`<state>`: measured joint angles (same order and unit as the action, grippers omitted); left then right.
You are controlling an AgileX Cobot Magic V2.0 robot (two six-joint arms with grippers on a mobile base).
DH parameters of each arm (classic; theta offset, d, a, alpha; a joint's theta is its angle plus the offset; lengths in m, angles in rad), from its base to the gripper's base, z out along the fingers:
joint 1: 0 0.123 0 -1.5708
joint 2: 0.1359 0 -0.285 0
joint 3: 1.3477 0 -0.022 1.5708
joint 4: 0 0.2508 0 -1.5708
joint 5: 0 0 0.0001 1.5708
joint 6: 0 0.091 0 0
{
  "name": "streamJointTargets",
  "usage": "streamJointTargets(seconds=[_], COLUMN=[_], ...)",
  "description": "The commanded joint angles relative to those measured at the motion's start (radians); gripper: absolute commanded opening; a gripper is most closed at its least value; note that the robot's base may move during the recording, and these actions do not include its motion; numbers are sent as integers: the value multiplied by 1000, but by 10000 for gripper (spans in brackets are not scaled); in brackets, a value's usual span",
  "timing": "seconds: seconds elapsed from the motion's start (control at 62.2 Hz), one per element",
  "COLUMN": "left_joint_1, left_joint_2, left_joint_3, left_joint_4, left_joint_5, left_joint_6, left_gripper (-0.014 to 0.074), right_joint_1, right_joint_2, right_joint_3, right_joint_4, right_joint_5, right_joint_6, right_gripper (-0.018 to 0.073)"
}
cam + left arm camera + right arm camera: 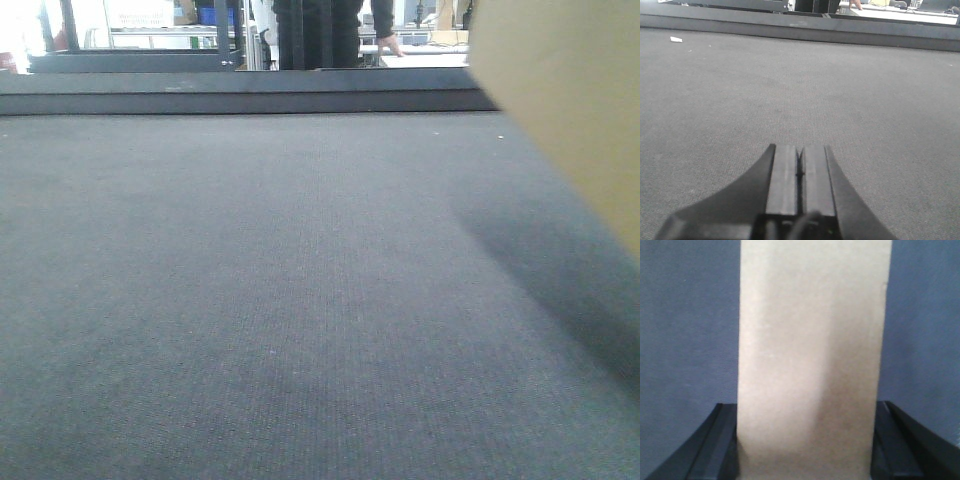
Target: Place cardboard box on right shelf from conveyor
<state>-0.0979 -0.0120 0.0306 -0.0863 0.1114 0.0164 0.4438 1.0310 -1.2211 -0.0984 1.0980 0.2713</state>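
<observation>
Progress: early. R tool (805,406) has its two fingers (722,440) flush against both sides of the cardboard box (812,355), so I read it as grasping the box. In the front cam the box sits at the far right edge, tilted over the conveyor (280,280) with a shadow beneath. Can't tell if it's fully off the belt. L tool (800,150) is clenched on nothing, low over bare belt. Left to do, imo: lift, swing over to the right shelf, set down, let go. The shelf isn't in any view.

Surface: dark grey woven belt w/ a raised rail (240,100) at the far side and a small pale scrap (676,39) near it. Beyond: bright workshop, a person (320,30) standing, blue bins (215,14).
</observation>
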Motion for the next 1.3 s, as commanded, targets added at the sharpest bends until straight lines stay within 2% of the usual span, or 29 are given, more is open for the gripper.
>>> streamJointTargets(seconds=[0.0, 0.145, 0.241, 0.354, 0.691, 1.028, 1.286], left_joint_1=[-9, -9, -9, -9, -9, -9, -9], left_joint_2=[-6, -6, -6, -6, -6, -6, -6], left_joint_3=[-3, -3, -3, -3, -3, -3, -3], left_joint_4=[-3, -3, -3, -3, -3, -3, -3], left_joint_5=[-81, -81, -81, -81, -81, -81, -81], left_joint_6=[-1, -1, -1, -1, -1, -1, -1], left_gripper=[-119, -119, -119, -119, -119, -119, -119], right_joint_1=[-100, -283, -379, -432, -435, -435, -435], right_joint_2=[-115, -267, -352, -447, -793, -1043, -1054], right_joint_3=[58, 222, 319, 403, 640, 746, 750], right_joint_4=[36, 128, 178, 181, 181, 181, 181], right_joint_5=[-177, -398, -515, -607, -831, -845, -837], right_joint_6=[-171, -326, -361, -360, -360, -360, -360], right_gripper=[312, 312, 312, 312, 312, 312, 312])
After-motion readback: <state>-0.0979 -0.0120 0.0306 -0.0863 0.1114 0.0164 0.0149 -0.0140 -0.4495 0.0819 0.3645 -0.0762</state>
